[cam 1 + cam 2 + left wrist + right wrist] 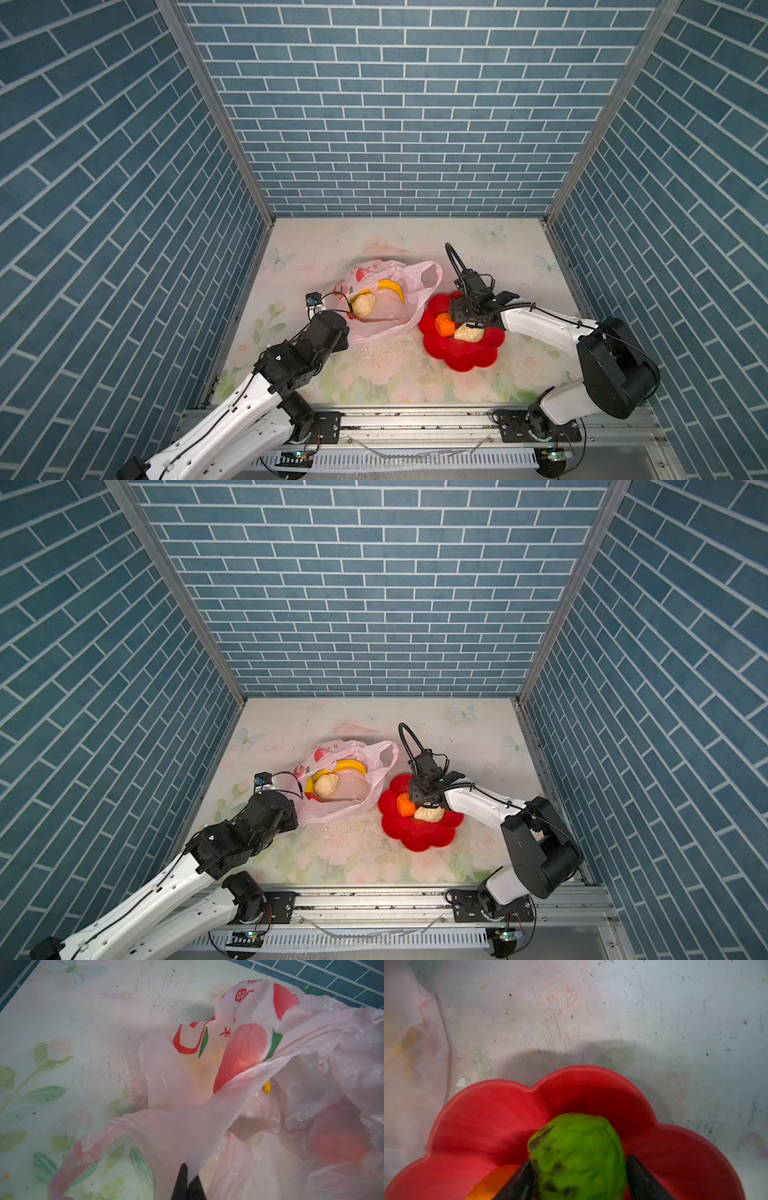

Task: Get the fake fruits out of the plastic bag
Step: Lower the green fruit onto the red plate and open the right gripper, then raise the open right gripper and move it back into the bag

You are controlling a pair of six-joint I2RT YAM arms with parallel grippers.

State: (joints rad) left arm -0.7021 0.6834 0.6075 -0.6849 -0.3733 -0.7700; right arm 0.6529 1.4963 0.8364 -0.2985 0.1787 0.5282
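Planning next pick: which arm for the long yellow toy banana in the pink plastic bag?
Likely right: left gripper is shut on the pink plastic bag; right gripper hovers beside it over the red flower-shaped dish.

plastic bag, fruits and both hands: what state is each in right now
plastic bag: lying open, edge pinched
left hand: shut on plastic bag
banana: inside bag
cream fruit: inside bag
orange: in red dish
other cream fruit: in red dish
green fruit: inside right hand, over dish
right hand: straddles green fruit, grip unclear
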